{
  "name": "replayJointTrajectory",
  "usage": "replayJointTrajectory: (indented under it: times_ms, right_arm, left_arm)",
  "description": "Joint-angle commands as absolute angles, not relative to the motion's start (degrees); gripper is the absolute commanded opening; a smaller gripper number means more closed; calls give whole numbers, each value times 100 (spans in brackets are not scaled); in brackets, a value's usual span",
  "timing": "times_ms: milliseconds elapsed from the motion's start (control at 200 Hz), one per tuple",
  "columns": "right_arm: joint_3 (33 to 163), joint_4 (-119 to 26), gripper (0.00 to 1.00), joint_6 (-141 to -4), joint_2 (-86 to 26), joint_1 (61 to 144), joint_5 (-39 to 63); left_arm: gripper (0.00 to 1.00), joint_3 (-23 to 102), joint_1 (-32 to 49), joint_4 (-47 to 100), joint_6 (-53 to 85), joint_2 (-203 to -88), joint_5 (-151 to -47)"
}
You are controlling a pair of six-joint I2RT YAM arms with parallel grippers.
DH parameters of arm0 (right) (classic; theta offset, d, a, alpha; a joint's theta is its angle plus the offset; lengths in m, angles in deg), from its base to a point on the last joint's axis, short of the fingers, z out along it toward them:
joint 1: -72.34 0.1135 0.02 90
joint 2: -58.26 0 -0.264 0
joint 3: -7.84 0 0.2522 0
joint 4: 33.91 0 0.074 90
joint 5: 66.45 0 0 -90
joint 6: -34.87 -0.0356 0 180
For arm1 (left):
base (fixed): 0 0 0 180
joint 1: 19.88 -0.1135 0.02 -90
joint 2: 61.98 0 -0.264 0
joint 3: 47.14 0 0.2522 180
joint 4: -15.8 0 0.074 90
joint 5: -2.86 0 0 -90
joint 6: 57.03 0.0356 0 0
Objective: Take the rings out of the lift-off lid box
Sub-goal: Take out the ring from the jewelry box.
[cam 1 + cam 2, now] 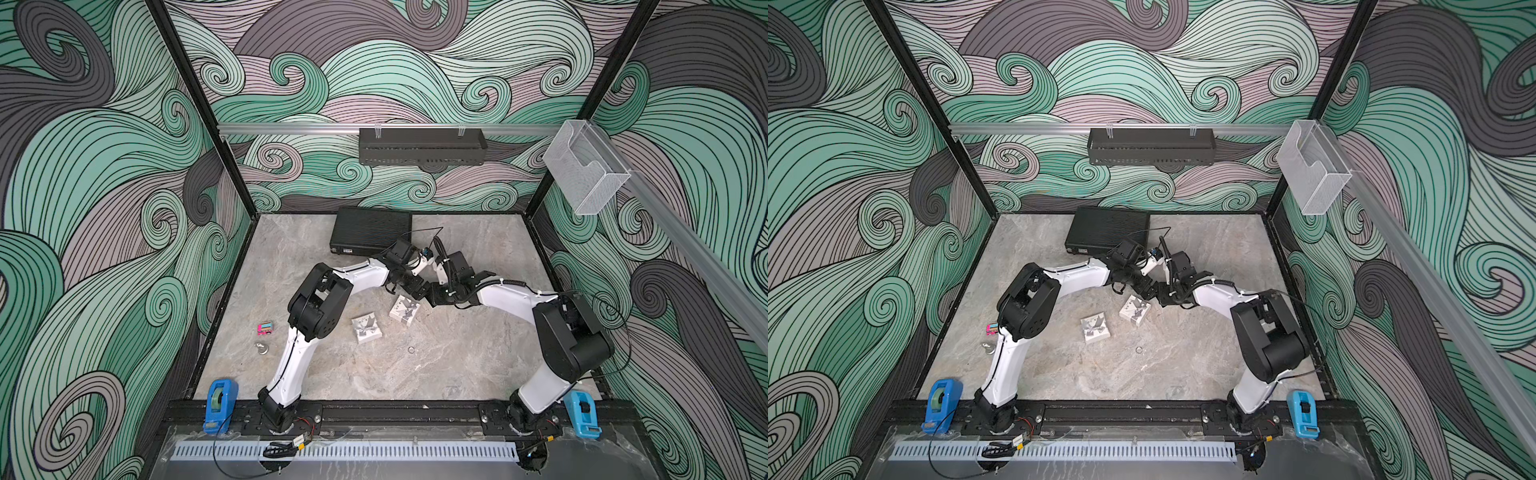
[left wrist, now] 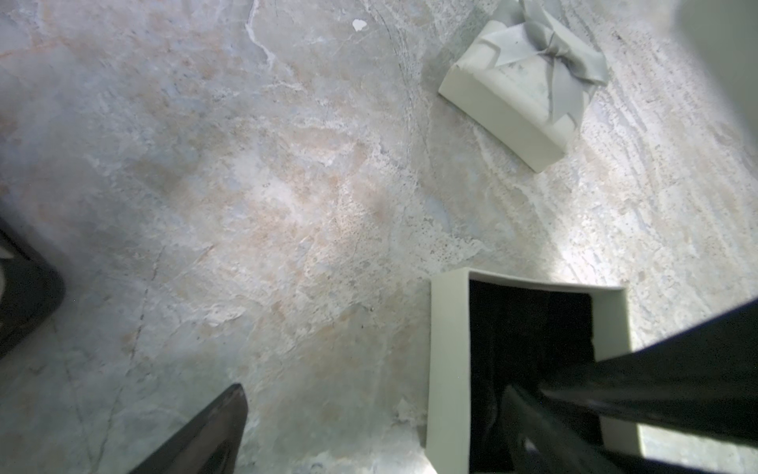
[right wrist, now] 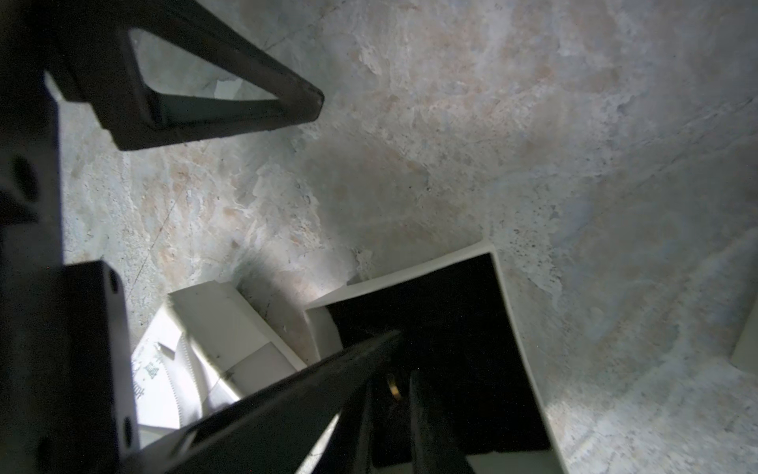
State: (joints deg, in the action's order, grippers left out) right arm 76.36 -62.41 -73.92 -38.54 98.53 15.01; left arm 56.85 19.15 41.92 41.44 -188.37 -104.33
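Apparently on edge, one ring (image 3: pixel 394 386) sits between jaws of the right gripper (image 3: pixel 404 358).

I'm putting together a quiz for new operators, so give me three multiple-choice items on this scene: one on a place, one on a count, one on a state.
1. Where does the loose ring lie?
A) on the black case
B) on the bare table
C) in the clear wall bin

2. How many blue tape dispensers stand at the front rail?
A) one
B) three
C) two

3. The left gripper is:
A) open
B) shut on the ring
C) shut on a white box

Answers:
1 B: in both top views the ring lies alone on the table surface.
2 C: one stands beside each arm's base.
3 A: its fingers stand far apart in the left wrist view.
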Motion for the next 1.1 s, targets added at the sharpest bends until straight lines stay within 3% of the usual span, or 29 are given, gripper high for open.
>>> replayJointTrajectory:
  times_ms: [0,210,466,1096]
  right_arm:
    - [7662,-6204,20,-7346,-3987,9879,1500]
    - [7688,-6173,19,-7344,-4084,9875,1476]
    - [7691,-6199,0,-7340,-4030,9875,1494]
    - [7479,-5933,0,-7297,-3464,9879,1350]
  left_arm:
    - [98,5919,1906,4314,4220,-18994,-10463]
    - [97,5941,1906,4336,4220,-19024,-10454]
    - [97,5978,1906,4361,4229,-19057,-10437]
    - [97,6040,1906,4406,4229,-19136,-10454]
